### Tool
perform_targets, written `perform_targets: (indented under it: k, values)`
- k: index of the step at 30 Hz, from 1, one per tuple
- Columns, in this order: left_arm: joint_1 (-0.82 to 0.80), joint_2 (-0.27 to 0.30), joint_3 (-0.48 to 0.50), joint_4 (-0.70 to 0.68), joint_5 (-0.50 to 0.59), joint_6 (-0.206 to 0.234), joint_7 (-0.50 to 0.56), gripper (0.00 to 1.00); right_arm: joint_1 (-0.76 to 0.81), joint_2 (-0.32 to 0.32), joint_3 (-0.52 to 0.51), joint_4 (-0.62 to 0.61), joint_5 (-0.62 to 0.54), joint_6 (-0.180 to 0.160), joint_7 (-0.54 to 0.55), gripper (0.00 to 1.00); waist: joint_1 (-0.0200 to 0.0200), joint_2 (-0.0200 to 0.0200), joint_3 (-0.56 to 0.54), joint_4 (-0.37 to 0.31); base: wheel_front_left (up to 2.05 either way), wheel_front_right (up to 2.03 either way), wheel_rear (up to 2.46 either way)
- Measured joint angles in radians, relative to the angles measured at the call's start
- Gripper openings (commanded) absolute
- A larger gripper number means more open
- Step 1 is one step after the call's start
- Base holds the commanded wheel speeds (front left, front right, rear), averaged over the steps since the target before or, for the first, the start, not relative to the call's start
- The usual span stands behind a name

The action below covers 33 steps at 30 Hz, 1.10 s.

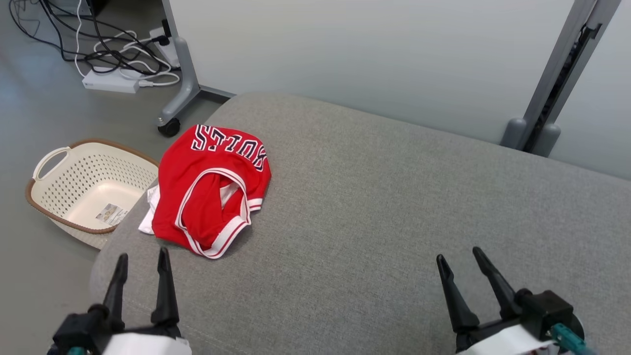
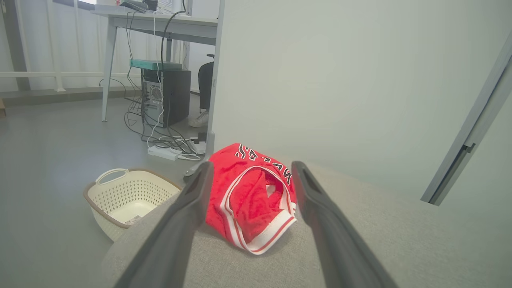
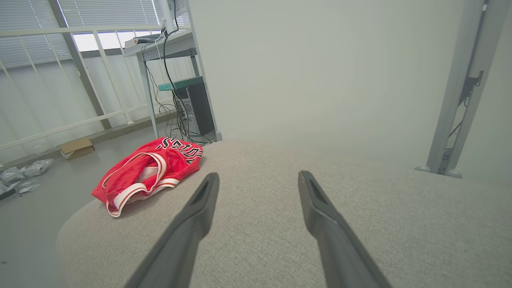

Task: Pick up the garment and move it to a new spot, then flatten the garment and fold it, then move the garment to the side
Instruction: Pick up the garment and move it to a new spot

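Observation:
The garment [image 1: 209, 190] is a red sleeveless jersey with white trim and black lettering, lying crumpled at the left end of the grey cushioned surface [image 1: 394, 207]. In the left wrist view the garment [image 2: 248, 200] sits just beyond my open fingers. My left gripper [image 1: 143, 261] hovers open near the front left corner, a short way in front of the jersey. Far to the right, my right gripper [image 1: 461, 259] is open over bare cushion, with nothing between its fingers. From the right wrist the garment [image 3: 148, 174] appears off to the left.
A cream laundry basket [image 1: 88, 182] with a brown rim stands on the floor left of the cushion. Cables and a power strip [image 1: 111, 81] lie on the floor behind it. A pale partition [image 1: 369, 54] on wheeled feet stands behind the cushion.

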Motion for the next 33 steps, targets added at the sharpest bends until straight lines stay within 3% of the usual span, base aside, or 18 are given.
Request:
perform_targets:
  k: [16,19,25,33]
  values:
    - [-0.362,0.000,0.022,0.182,-0.155,0.019,-0.001,1.00,-0.162,-0.125,0.006,-0.028,-0.035,0.000,0.000,1.00,0.0000,0.0000,0.239,-0.033,0.00,0.00,0.00]
    - [-0.438,0.000,0.034,0.267,-0.162,0.016,-0.001,1.00,-0.189,-0.143,0.000,-0.034,-0.038,0.000,0.000,1.00,0.0000,0.0000,0.286,-0.042,0.00,0.00,0.00]
    - [-0.603,0.005,0.064,0.460,-0.160,-0.032,-0.001,1.00,-0.224,-0.161,0.009,-0.031,-0.044,0.000,0.000,1.00,-0.0001,0.0000,0.346,-0.067,0.00,0.00,0.00]
    - [-0.797,0.045,0.083,0.749,-0.178,-0.031,0.036,1.00,-0.244,-0.180,0.017,-0.025,-0.043,0.000,0.000,1.00,0.0000,0.0000,0.383,-0.097,0.00,0.00,0.00]
